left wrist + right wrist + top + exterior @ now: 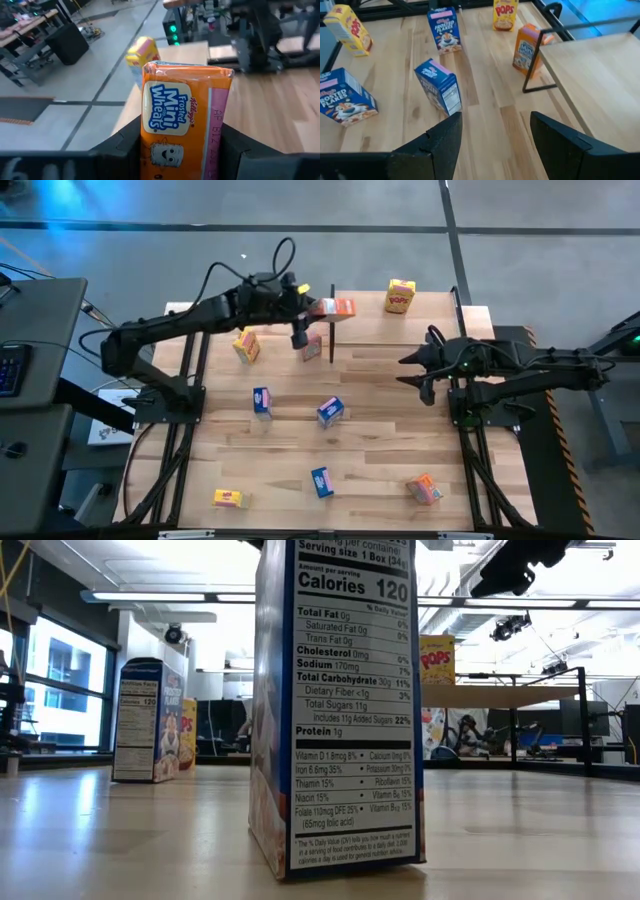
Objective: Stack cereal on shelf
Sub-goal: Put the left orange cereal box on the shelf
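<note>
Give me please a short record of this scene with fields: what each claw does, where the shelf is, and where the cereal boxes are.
left claw: shut on the orange Mini-Wheats box, held at the shelf's near-left corner
right claw: open, holding nothing, waiting at the right side of the table
shelf: raised board at the far right of the table
on shelf: one yellow Pops box
on table: seven boxes, scattered

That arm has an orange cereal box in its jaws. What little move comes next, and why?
Probably lower it onto the shelf and let go: the left gripper grips the orange box right at the shelf's edge, where a yellow box already stands.
</note>
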Motion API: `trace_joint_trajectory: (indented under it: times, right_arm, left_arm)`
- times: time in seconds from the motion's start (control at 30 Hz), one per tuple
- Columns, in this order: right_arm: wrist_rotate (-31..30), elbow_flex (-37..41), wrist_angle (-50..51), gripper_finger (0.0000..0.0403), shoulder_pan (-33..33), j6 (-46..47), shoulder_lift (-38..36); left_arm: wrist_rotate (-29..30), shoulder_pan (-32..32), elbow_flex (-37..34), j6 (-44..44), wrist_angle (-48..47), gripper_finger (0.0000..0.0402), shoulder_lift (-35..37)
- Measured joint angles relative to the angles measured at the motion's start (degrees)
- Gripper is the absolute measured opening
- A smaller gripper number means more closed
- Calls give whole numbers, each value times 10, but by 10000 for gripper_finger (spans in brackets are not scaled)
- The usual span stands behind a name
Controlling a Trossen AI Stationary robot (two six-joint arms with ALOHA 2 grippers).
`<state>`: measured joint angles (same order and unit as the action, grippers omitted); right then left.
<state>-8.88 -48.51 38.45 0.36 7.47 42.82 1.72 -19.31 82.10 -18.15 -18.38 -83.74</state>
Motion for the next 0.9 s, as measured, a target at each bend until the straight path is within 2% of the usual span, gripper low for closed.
trace_joint_trajectory:
  times: [0.37,0.53,0.9]
  right_arm:
    - [-2,39,-71,226,0,-22,-2]
    - [-2,53,-83,226,0,-25,-1]
    - [1,53,-95,226,0,-22,-1]
  left_arm:
    - [-2,-39,129,-10,-47,152,-88]
    - [-30,-57,180,-16,-75,151,-126]
    - [-31,-74,228,-37,-105,152,-184]
